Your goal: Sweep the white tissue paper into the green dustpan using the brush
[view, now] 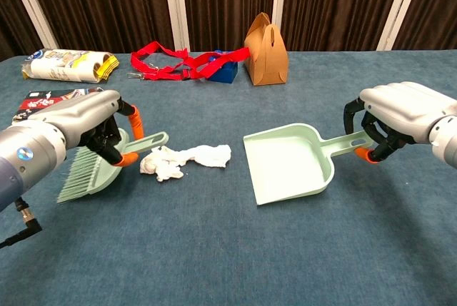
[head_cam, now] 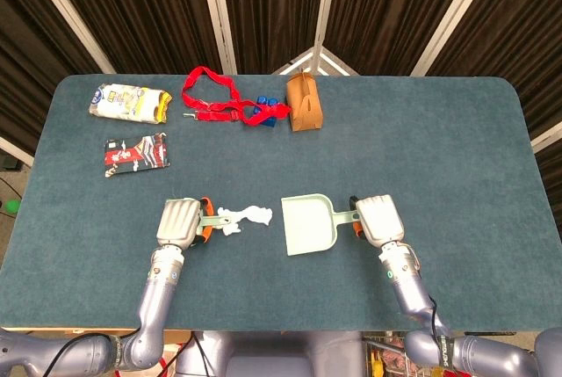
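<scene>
Head view: the brush is gripped by the left hand, fingers curled around its handle, which points right toward the white tissue paper; the handle tip is seen at or just beside the tissue's left end, though contact cannot be judged. The tissue lies on the blue table between the left hand and the green dustpan, near the pan's open left edge but apart from it. The dustpan handle is held by the right hand, whose fingers are closed around it. Along the far side of the table are set a yellow-and-white packet, a red-and-black packet, a red strap, a blue object and a brown paper bag.

Chest view: the left hand is shown clasping the brush where handle meets head, the brush raised and tilted, bristles down to the left and handle up to the right above the crumpled tissue paper. The dustpan is seen with its mouth turned toward the tissue, its handle enclosed by the curled fingers of the right hand. Strap and bag are visible behind
</scene>
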You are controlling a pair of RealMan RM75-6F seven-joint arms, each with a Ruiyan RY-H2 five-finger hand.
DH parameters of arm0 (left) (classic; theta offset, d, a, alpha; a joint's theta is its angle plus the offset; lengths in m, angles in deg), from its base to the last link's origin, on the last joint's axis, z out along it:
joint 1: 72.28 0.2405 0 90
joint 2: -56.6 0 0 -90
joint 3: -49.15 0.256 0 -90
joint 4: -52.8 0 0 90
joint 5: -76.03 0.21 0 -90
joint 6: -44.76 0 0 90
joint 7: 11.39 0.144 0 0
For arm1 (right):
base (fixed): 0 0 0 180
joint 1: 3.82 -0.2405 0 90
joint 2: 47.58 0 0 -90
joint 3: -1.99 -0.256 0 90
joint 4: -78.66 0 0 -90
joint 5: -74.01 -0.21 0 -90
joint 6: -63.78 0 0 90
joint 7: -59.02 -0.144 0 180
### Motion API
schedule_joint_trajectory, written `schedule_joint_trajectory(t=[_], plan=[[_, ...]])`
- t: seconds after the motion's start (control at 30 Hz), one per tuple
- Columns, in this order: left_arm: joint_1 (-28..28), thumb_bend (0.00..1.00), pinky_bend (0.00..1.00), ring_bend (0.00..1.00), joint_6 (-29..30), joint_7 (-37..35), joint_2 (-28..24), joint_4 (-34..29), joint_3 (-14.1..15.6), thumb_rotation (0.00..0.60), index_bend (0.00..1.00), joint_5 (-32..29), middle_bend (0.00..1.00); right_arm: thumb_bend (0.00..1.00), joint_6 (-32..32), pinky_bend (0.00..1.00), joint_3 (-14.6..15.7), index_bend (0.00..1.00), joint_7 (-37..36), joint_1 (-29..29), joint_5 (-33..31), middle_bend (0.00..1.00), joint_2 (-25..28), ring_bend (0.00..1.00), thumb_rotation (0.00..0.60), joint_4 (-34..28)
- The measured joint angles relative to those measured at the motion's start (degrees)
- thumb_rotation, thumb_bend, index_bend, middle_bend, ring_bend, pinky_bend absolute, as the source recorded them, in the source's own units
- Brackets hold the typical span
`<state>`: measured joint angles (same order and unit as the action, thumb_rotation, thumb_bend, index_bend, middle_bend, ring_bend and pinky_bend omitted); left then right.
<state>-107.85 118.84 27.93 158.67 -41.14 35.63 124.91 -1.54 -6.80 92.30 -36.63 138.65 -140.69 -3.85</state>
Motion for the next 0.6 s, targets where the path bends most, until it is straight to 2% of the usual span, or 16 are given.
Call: schedule_joint_trajectory(t=[0.33,0.6], plan=[[-0.6,0.64,1.0,1.0,0.2,-4.9,1.3,-1.7,-2.3,0.6,0.78,3.1,1.0,0.47,-2.1,0.8,-0.2,0.61,3.8,-0.5,0.8,0.8,-1.1,0.78,0.6,0.5],[-2.3,0.64,1.0,1.0,0.1,-4.4,3.4,-2.7,-3.4,0.6,0.78,2.8,1.0,0.48,-2.7,0.8,-0.5,0.61,6.0,-1.0,0.9,0.8,-1.4,0.78,0.6,-0.4]])
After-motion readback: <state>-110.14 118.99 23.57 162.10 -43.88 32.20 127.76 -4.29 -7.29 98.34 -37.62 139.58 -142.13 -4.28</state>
